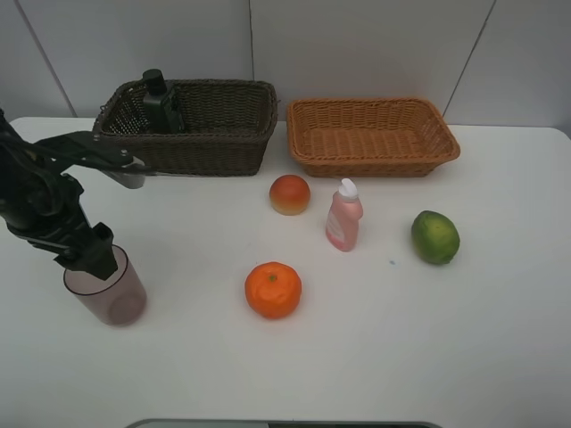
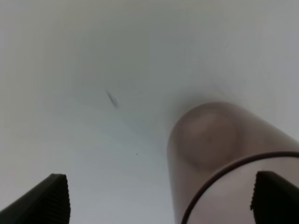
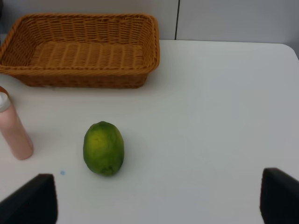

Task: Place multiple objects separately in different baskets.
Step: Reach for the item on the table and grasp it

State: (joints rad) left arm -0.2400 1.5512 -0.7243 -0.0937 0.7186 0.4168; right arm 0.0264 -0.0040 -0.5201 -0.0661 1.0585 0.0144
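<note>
The cup [image 1: 109,292] stands upright on the surface [image 1: 401,348], well in front of the dark basket's [image 1: 210,147] left end; the bottle [image 1: 161,100] is already inside that basket. The left end effector [image 1: 92,256] is at the cup's rim, wide, one finger [image 2: 275,198] over the mouth and the other outside, gripping nothing. Picking the cup looks to be the step in hand. Next it should close on the wall, lift, and probably carry it to that basket. The right end effector [image 3: 159,203] is wide and empty, facing the lime [image 3: 103,148].
</note>
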